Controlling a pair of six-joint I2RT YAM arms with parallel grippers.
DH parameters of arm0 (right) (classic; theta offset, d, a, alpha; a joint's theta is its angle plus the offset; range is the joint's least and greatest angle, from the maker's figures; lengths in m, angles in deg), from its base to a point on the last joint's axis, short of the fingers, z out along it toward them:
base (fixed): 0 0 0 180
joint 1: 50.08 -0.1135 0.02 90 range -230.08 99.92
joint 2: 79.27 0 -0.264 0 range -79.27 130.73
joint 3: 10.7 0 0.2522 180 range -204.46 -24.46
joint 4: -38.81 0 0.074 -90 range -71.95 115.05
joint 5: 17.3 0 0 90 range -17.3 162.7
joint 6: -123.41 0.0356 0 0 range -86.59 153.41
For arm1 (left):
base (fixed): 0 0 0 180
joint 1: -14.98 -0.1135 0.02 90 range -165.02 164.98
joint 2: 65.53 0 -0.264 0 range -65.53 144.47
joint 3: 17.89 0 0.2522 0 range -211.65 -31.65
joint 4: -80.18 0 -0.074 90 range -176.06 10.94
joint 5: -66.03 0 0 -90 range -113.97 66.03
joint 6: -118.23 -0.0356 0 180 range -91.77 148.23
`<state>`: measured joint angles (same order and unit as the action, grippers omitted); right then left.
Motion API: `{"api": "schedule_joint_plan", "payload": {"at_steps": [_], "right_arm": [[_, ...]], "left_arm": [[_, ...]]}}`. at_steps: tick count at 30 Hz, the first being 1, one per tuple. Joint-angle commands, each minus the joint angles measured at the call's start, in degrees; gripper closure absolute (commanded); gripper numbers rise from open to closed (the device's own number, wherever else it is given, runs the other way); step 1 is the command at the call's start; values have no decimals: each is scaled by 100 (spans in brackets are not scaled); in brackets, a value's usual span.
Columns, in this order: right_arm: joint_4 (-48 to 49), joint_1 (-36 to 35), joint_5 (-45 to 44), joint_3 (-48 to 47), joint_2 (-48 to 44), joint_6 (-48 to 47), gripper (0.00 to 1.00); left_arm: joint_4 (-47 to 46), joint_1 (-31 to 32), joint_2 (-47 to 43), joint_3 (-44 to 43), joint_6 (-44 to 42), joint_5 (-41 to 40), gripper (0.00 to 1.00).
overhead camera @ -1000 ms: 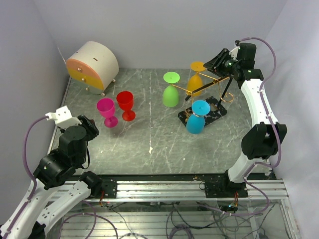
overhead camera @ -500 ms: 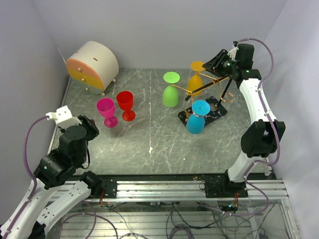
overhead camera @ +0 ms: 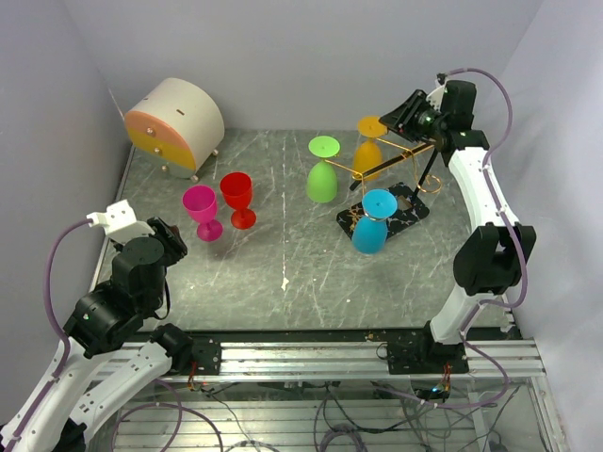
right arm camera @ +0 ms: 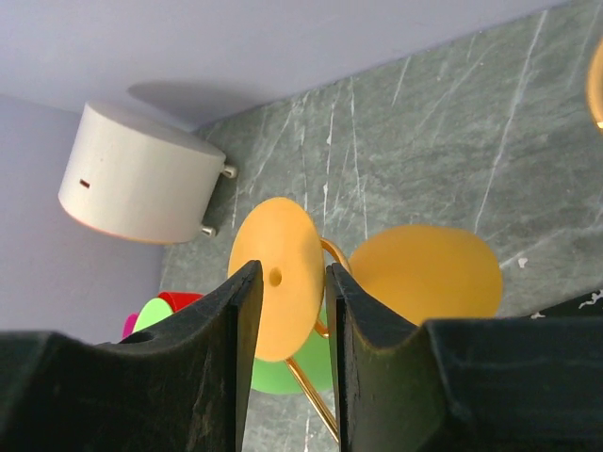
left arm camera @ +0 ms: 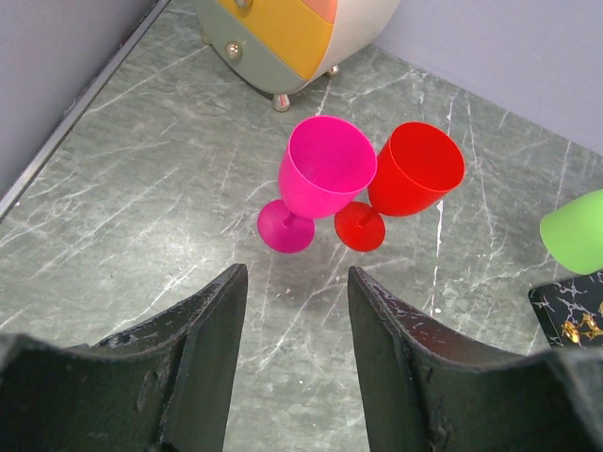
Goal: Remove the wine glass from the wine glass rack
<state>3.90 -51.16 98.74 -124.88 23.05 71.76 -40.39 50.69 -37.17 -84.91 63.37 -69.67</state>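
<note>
The wine glass rack [overhead camera: 403, 203] is gold wire on a black base at the right back. An orange glass [overhead camera: 368, 153], a green glass [overhead camera: 322, 179] and a blue glass [overhead camera: 369, 229] hang upside down on its arms. My right gripper [overhead camera: 399, 115] is open at the orange glass's round foot [right arm camera: 278, 282]. In the right wrist view the foot shows between my fingertips [right arm camera: 247, 282], with the orange bowl [right arm camera: 429, 273] to the right and gold wire [right arm camera: 316, 400] below. My left gripper [left arm camera: 294, 275] is open and empty, high at the near left [overhead camera: 172, 243].
A pink glass [overhead camera: 202, 211] and a red glass [overhead camera: 238, 198] stand upright side by side left of centre. A round white and orange drawer box [overhead camera: 174, 124] sits at the back left. Grey walls close in on both sides and the back.
My right gripper has shifted slightly left and back, closer onto the orange glass's foot. The left arm and the glasses have not moved.
</note>
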Motion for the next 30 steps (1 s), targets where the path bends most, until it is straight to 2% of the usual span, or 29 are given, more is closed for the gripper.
{"api": "schedule_joint_plan", "payload": {"at_steps": [1, 10, 14, 17, 18, 30], "right_arm": [[166, -139, 111, -76, 112, -48, 67], [267, -209, 140, -21, 33, -17, 70], [271, -214, 106, 1, 3, -20, 83], [248, -211, 107, 17, 24, -12, 98], [259, -215, 92, 45, 10, 3, 100], [575, -107, -116, 530, -518, 233, 100]], "left_arm": [[-59, -44, 16, -17, 20, -97, 42], [-45, -45, 29, -19, 28, -107, 43], [-40, -44, 26, -21, 29, -108, 42], [-47, -46, 29, -16, 28, -111, 42], [-54, -47, 26, -17, 21, -99, 42], [-78, -49, 81, -12, 27, -90, 42]]}}
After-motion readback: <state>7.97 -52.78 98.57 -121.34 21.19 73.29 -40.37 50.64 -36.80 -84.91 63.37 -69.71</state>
